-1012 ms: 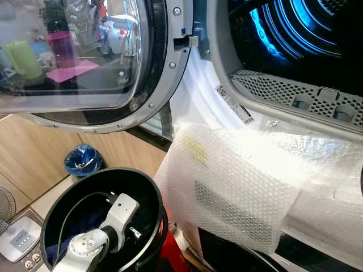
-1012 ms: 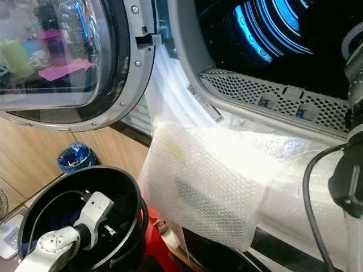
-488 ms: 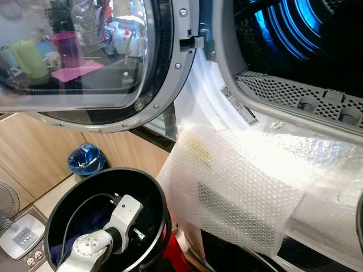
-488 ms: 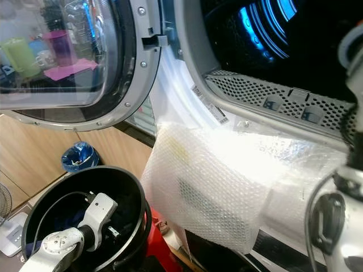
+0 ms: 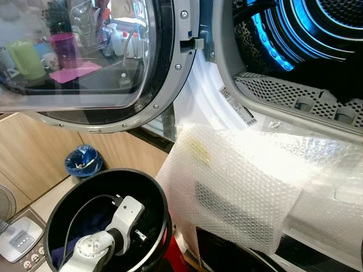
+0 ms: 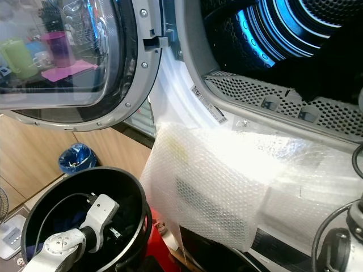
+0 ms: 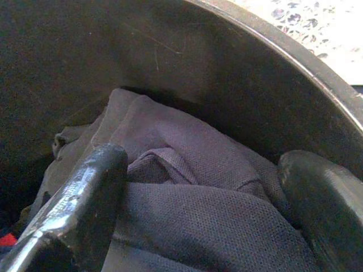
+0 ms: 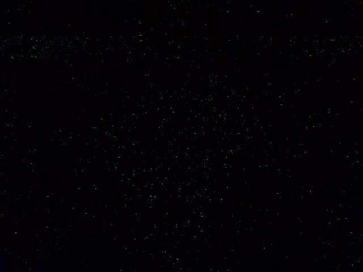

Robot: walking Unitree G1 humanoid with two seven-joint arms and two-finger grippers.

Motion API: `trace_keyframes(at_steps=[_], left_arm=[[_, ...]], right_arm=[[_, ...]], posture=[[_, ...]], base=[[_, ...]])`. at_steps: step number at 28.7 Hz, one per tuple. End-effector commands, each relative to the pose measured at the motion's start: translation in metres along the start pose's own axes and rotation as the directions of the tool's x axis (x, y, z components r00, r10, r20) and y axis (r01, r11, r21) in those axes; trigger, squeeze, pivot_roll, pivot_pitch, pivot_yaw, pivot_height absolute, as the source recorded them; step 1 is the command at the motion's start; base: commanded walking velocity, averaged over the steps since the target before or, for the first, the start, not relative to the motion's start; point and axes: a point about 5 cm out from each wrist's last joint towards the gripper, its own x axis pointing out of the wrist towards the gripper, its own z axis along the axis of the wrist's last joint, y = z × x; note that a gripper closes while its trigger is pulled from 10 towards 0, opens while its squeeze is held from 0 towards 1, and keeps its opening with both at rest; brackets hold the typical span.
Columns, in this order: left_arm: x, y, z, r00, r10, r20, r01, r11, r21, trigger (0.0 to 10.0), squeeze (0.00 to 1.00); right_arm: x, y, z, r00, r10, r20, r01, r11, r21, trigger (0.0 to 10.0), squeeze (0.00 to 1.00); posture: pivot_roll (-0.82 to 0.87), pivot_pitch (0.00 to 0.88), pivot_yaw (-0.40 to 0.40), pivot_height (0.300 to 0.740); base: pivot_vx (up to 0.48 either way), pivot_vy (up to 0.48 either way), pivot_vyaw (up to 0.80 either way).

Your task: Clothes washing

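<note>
The left arm (image 5: 108, 241) reaches down into a round black bucket (image 5: 156, 195) that stands on the floor just in front of the washing machine, at its lower left. In the left wrist view the left gripper (image 7: 198, 198) has its jaws spread wide apart, one black finger (image 7: 79, 198) resting against a dark, finely woven piece of clothing (image 7: 193, 170) and the other finger (image 7: 326, 204) beside it near the bucket's inner wall; the cloth lies crumpled between them at the bottom of the bucket, not clamped. From the head camera the same dark blue clothing (image 5: 93, 221) shows under the arm inside the bucket. The machine's round glass door (image 5: 85, 56) is swung open to the left, and the drum (image 5: 300, 34) glows blue inside the opening. A sheet of bubble wrap (image 5: 244, 181) hangs over the machine's front below the opening. A small blue bin (image 5: 83, 160) stands by the wooden cabinet beyond the bucket, and a small fan stands to the bucket's left. Part of the right arm (image 6: 340, 249) shows at the lower right; whether its jaws are open or closed cannot be told, the right wrist view being black.
</note>
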Motion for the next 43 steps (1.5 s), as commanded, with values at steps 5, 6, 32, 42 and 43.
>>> trace_keyframes(at_steps=[5, 6, 32, 42, 43], left_arm=[[0.002, -0.007, -0.008, 0.999, -0.028, -0.031, 0.028, 0.999, -0.018, 10.0, 0.0], [0.002, -0.007, -0.008, 0.999, -0.027, -0.031, 0.026, 0.999, -0.019, 10.0, 0.0], [0.005, -0.009, -0.011, 0.998, -0.041, -0.049, 0.04, 0.999, -0.029, 10.0, 0.0], [0.01, -0.01, -0.005, 0.999, -0.022, -0.026, 0.021, 0.999, -0.034, 10.0, 0.0], [0.01, -0.01, -0.005, 0.999, -0.021, -0.025, 0.02, 0.999, -0.035, 10.0, 0.0]], right_arm=[[-0.005, 0.022, -0.032, 0.986, 0.076, -0.149, -0.078, 0.997, -0.008, 10.0, 0.0], [-0.006, 0.023, -0.033, 0.984, 0.089, -0.155, -0.091, 0.996, -0.005, 10.0, 0.0], [-0.01, 0.027, 0.017, 0.917, 0.396, 0.047, -0.399, 0.91, 0.111, 10.0, 0.0], [0.06, 0.038, 0.041, 0.998, -0.067, -0.021, 0.069, 0.875, 0.48, 10.0, 0.0], [0.057, 0.046, 0.043, 1.0, -0.008, 0.013, 0.002, 0.916, 0.401, 10.0, 0.0]], posture=[[-0.13, 0.061, 0.019, 0.74], [-0.12, 0.059, 0.016, 0.74], [-0.15, 0.068, 0.003, 0.74], [-0.15, 0.066, 0.01, 0.74], [-0.15, 0.07, 0.009, 0.74]], base=[[0.0, 0.0, 0.0], [0.0, 0.0, 0.0], [0.0, 0.0, 0.0], [0.0, 0.0, 0.0], [0.0, 0.0, 0.0]])
